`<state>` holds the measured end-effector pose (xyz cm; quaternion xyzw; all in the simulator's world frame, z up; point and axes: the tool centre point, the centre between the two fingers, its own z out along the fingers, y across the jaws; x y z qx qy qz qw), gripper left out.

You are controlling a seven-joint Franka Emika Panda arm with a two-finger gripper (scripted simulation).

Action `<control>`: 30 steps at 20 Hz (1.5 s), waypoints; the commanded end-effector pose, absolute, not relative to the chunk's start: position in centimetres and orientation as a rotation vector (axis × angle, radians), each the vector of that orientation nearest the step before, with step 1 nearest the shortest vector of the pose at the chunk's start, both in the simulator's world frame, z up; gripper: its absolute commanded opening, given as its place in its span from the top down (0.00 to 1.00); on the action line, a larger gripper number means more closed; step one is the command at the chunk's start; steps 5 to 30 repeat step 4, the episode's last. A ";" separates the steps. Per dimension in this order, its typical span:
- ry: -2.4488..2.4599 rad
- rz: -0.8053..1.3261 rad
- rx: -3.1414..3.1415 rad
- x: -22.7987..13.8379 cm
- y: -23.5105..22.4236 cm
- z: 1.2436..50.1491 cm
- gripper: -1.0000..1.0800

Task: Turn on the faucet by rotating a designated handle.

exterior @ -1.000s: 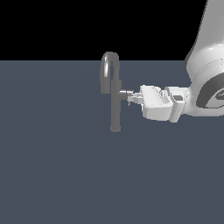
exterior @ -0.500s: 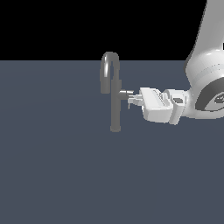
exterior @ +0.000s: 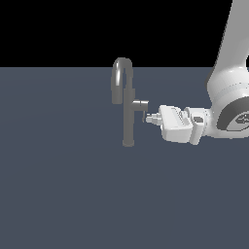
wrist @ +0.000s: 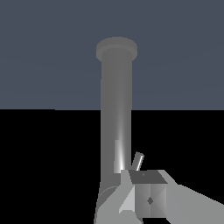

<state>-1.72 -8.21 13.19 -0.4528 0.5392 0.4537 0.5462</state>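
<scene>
— Fingertips first: where are they?

— Right at the handle (exterior: 144, 117), the thin lever hanging off the end of the faucet's short side stub. The gripper (exterior: 150, 118) points at it from the exterior view's right, tips just beside or touching it; I can't tell which.

— Open or closed?

— Can't say. The fingers (exterior: 154, 117) look bunched together in the exterior view, and the wrist view cuts them off, so no gap reads either way.

— Count for me.

— One faucet (exterior: 127, 116), one handle, one gripper, one arm (exterior: 228, 92). The faucet stands upright on the grey floor (exterior: 63, 185), its hooked spout curling over towards the exterior view's left.

— Anything hidden?

— The arm's upper reach runs out of frame. In the wrist view the lever (wrist: 138, 161) pokes up beside the stem, its base behind a blocky grey piece.
</scene>
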 end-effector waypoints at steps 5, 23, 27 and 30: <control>1.283 1.080 -1.079 0.3 -6.7 11.8 1.00; 1.283 1.080 -1.079 0.3 -6.7 11.8 1.00; 1.283 1.080 -1.079 0.3 -6.7 11.8 1.00; 1.283 1.080 -1.079 0.3 -6.7 11.8 1.00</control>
